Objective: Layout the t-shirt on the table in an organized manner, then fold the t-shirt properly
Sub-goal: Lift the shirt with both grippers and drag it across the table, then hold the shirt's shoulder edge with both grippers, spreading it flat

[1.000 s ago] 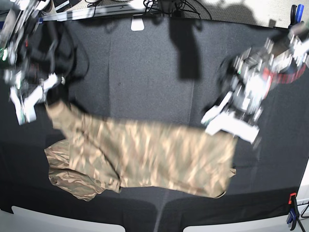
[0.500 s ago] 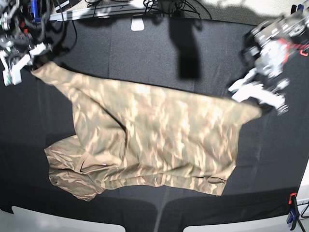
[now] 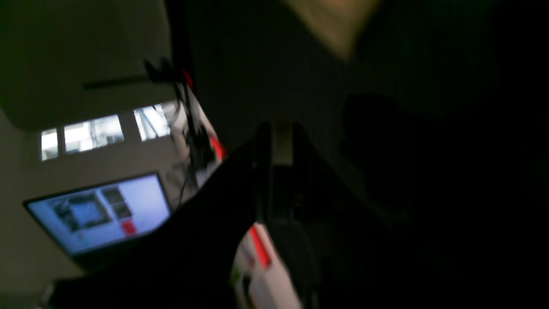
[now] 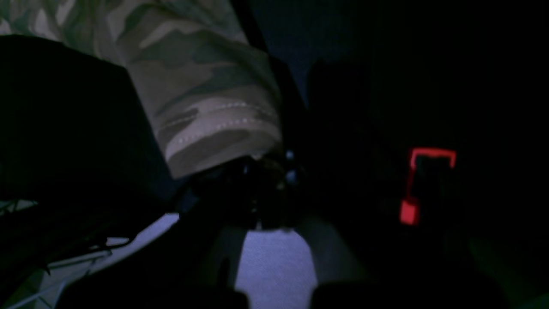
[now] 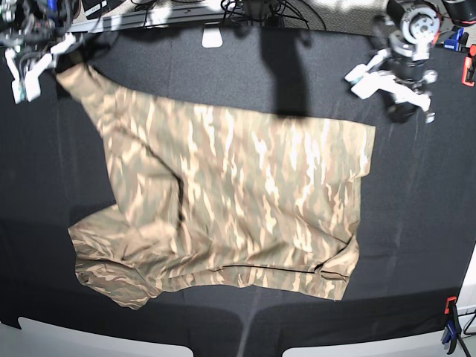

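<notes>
The camouflage t-shirt (image 5: 238,201) lies spread across the black table (image 5: 223,74), bunched and folded over at its near left. My right gripper (image 5: 36,63) is at the far left corner, shut on a stitched hem of the t-shirt (image 4: 206,116), which runs up to its dark fingers (image 4: 261,167). My left gripper (image 5: 388,83) hovers at the far right, shut, with nothing seen in it. The shirt's far right corner (image 5: 366,132) lies apart from it, nearer to me. In the left wrist view the gripper (image 3: 276,137) is dark, and blurred tan cloth (image 3: 334,21) sits well beyond it.
A white tab (image 5: 212,36) and cables sit on the far table edge. Clamps stand at the near right (image 5: 450,327) and far right (image 5: 468,68). White corners (image 5: 74,338) mark the near edge. A lit laptop screen (image 3: 103,210) is beside the table.
Both arms swept toward the far edge, drawing the shirt out flat. The right gripper kept its corner. The shirt's right corner came away from the left gripper and dropped onto the table.
</notes>
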{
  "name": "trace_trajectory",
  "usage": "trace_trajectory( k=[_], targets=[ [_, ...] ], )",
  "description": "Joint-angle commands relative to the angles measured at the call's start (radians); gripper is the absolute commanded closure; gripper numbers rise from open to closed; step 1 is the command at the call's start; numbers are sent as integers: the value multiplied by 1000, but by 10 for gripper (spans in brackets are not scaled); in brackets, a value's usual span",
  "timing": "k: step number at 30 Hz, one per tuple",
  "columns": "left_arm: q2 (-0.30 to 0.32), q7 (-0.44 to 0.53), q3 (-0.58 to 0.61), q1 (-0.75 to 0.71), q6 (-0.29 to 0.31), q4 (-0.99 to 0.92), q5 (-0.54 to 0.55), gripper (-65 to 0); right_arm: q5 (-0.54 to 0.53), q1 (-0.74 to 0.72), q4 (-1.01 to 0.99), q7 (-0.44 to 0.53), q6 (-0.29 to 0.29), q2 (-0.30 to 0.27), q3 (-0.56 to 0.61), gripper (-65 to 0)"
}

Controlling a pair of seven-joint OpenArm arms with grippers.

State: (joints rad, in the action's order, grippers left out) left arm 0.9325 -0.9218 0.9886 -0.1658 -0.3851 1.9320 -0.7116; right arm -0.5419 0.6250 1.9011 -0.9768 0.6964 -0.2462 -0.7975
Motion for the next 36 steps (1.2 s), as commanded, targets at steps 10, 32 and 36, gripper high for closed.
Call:
trace_trajectory(
  k=[10,32,36],
  targets=[
    [-60,138,-14,128,53,-88,196,-156,-23,7,19,37,2,-14,-7,0],
    [-60,427,-14,91,151,-257,-35,-179,-68,4,19,36,2,-14,-7,0],
    [-60,416,-14,113,175,-272,14,-178,-68,4,19,36,2,-14,-7,0]
  ],
)
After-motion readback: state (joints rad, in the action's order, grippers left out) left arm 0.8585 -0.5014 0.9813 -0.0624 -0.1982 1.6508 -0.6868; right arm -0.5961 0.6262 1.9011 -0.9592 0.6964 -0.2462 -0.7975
